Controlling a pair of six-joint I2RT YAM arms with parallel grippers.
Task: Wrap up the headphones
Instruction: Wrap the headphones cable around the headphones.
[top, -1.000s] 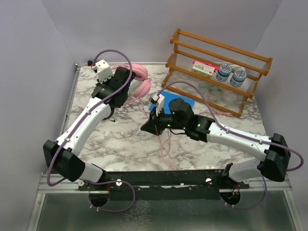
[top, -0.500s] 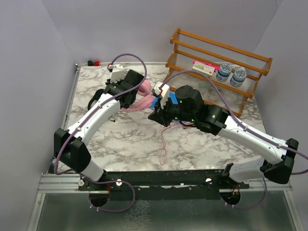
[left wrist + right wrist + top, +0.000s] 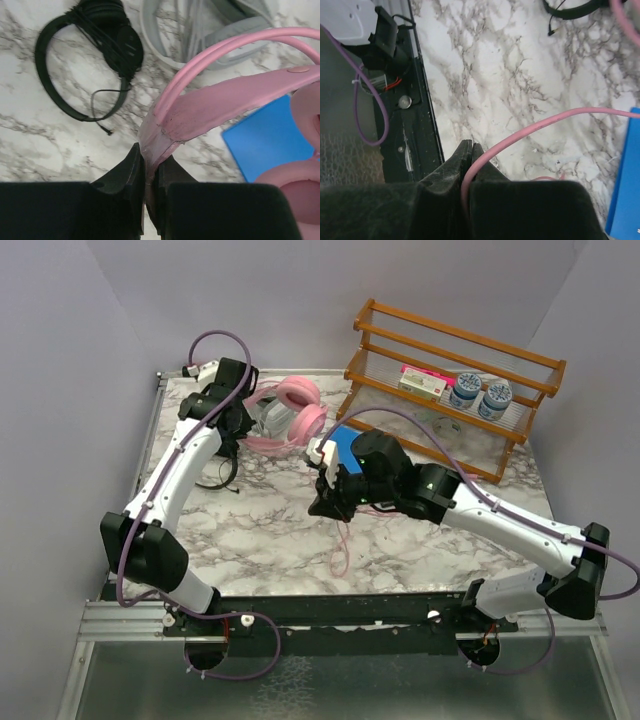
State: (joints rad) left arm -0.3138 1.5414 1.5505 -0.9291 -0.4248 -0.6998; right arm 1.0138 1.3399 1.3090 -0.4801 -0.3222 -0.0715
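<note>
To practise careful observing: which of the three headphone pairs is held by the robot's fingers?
The pink headphones: the left fingers clamp their headband and the right fingers pinch their pink cable. The black pair and grey pair lie untouched.

Headphones (image 3: 296, 400) left of rack (image 3: 452, 352), apparently apart

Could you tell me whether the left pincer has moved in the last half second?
Yes: the left pincer, gripping the pink headphones, pulled back-left, away from the wooden rack.
</note>
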